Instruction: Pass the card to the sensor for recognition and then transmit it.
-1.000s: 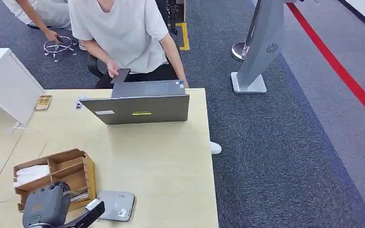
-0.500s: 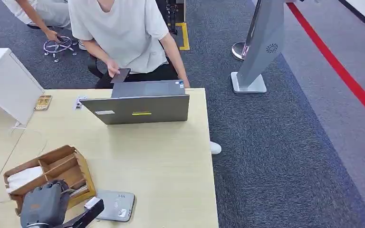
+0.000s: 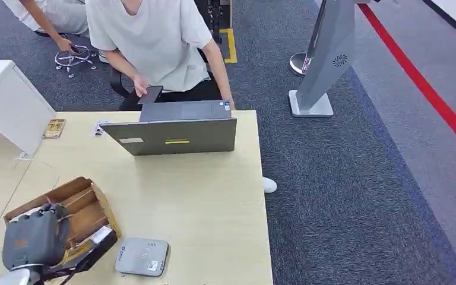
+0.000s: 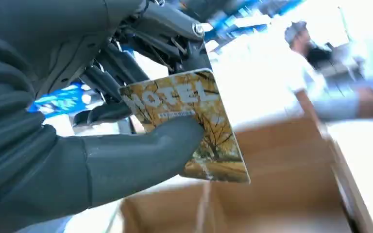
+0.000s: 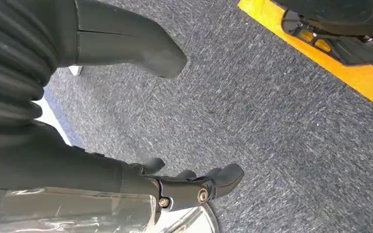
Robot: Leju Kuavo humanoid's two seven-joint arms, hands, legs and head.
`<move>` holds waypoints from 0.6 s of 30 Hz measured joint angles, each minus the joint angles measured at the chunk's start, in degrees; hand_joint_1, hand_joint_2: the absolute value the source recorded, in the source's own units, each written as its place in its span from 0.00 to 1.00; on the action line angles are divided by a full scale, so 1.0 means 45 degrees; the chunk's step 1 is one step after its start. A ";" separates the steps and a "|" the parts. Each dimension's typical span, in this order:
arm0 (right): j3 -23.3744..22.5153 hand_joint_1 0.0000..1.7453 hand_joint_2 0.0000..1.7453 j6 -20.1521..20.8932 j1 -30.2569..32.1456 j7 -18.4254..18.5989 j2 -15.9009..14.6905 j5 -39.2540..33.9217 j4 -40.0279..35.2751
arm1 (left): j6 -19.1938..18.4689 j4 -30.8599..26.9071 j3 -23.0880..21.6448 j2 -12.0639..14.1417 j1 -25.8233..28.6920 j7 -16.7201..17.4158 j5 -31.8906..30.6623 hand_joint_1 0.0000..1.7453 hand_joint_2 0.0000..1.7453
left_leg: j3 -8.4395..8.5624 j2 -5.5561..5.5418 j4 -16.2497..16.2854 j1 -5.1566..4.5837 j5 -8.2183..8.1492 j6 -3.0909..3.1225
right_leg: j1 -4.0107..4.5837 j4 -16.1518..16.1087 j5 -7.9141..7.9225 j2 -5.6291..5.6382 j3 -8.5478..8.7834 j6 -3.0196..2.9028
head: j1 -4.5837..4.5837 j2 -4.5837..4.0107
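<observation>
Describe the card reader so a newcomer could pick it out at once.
Start at the light wooden table and go to its near edge, just right of the brown cardboard organizer. The card reader lies flat there: a small grey pad with rounded corners, far smaller than the open laptop at the far edge.

The left hand (image 4: 126, 126) pinches a card (image 4: 194, 121) between its thumb and darker fingers. The right hand (image 5: 141, 116) hangs with fingers apart, holding nothing.

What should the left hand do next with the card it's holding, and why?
Probably lower the card into the cardboard organizer and let go. The left hand already pinches the card between thumb and fingers, above the cardboard organizer, and it is moving away from the sensor, which lies on the table just beside that box.
</observation>
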 joint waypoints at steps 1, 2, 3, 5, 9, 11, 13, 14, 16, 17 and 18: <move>0.0000 0.00 1.00 0.0039 0.0001 -0.0024 0.0000 0.0000 0.0000 | -0.0231 -0.0196 0.0005 0.0176 -0.0502 0.0113 0.0000 1.00 1.00 | -0.0001 -0.0002 0.0000 0.0005 0.0010 -0.0005 | 0.0004 0.0003 0.0006 -0.0003 -0.0002 -0.0005 | 0.0005 0.0000; 0.0005 0.00 1.00 0.0039 0.0004 -0.0063 0.0000 0.0000 0.0000 | -0.0456 -0.0292 0.0010 0.0362 -0.0990 0.0224 0.0000 1.00 1.00 | -0.0002 -0.0005 0.0000 0.0007 0.0017 -0.0015 | 0.0006 0.0003 0.0009 -0.0004 -0.0002 -0.0005 | 0.0000 0.0004; 0.0005 0.00 1.00 0.0034 0.0002 -0.0078 0.0000 0.0000 0.0005 | -0.0665 -0.0327 0.0010 0.0568 -0.1558 0.0306 0.0000 1.00 1.00 | -0.0003 -0.0005 0.0000 0.0007 0.0023 -0.0023 | 0.0006 0.0007 0.0015 -0.0004 0.0003 -0.0007 | 0.0000 0.0000; 0.0010 0.00 1.00 0.0000 -0.0016 -0.0087 -0.0005 0.0000 0.0039 | -0.1017 -0.0322 0.0010 0.0964 -0.2740 0.0438 0.0000 1.00 1.00 | -0.0002 -0.0005 0.0000 0.0010 0.0029 -0.0031 | 0.0008 0.0012 0.0027 -0.0001 -0.0004 -0.0022 | 0.0000 0.0000; 0.0005 0.00 1.00 -0.0287 -0.0215 -0.0029 -0.0156 0.0000 0.0476 | -0.1381 -0.0040 0.0010 0.1551 -0.4831 0.0555 0.0000 1.00 1.00 | -0.0005 0.0028 0.0000 0.0011 0.0052 -0.0038 | 0.0010 0.0021 0.0056 0.0038 -0.0005 -0.0035 | 0.0000 0.0000; 0.0010 0.00 1.00 -0.0496 -0.0299 -0.0073 -0.0243 0.0000 0.0768 | -0.1439 0.0091 -0.0088 0.1808 -0.5369 0.0715 0.0000 1.00 1.00 | -0.0006 0.0052 0.0001 0.0012 0.0053 -0.0039 | 0.0011 0.0020 0.0058 0.0057 -0.0021 -0.0034 | 0.0000 0.0000; 0.0010 0.00 1.00 -0.0539 -0.0343 -0.0073 -0.0321 0.0000 0.0982 | -0.1755 0.0271 -0.0248 0.1988 -0.5959 0.0895 0.0000 1.00 1.00 | -0.0011 0.0048 0.0005 0.0012 0.0053 -0.0039 | 0.0011 0.0020 0.0058 0.0053 -0.0027 -0.0034 | 0.0000 0.0000; 0.0005 0.00 1.00 -0.0554 -0.0384 -0.0063 -0.0350 0.0000 0.1079 | -0.1938 0.0410 -0.0397 0.2080 -0.6318 0.1015 0.0000 1.00 1.00 | -0.0018 0.0046 0.0005 0.0012 0.0053 -0.0039 | 0.0011 0.0020 0.0058 0.0050 -0.0027 -0.0034 | 0.0000 0.0000; 0.0000 0.00 1.00 -0.0568 -0.0463 -0.0029 -0.0428 0.0000 0.1258 | -0.2241 0.0650 -0.0705 0.2206 -0.7021 0.1186 0.0000 1.00 1.00 | -0.0019 0.0050 0.0005 0.0011 0.0054 -0.0040 | 0.0010 0.0020 0.0060 0.0054 -0.0029 -0.0032 | 0.0000 0.0000; -0.0010 0.00 1.00 -0.0578 -0.0479 -0.0029 -0.0442 0.0004 0.1321 | -0.2342 0.0751 -0.0898 0.2274 -0.7293 0.1263 0.0000 1.00 1.00 | -0.0019 0.0052 0.0005 0.0011 0.0054 -0.0040 | 0.0010 0.0020 0.0063 0.0060 -0.0029 -0.0027 | 0.0000 0.0000; -0.0019 0.00 1.00 -0.0578 -0.0499 -0.0024 -0.0461 0.0000 0.1369 | -0.2391 0.0828 -0.1044 0.2299 -0.7508 0.1283 0.0000 1.00 1.00 | -0.0019 0.0054 0.0005 0.0010 0.0053 -0.0040 | 0.0010 0.0020 0.0067 0.0066 -0.0031 -0.0021 | 0.0000 0.0000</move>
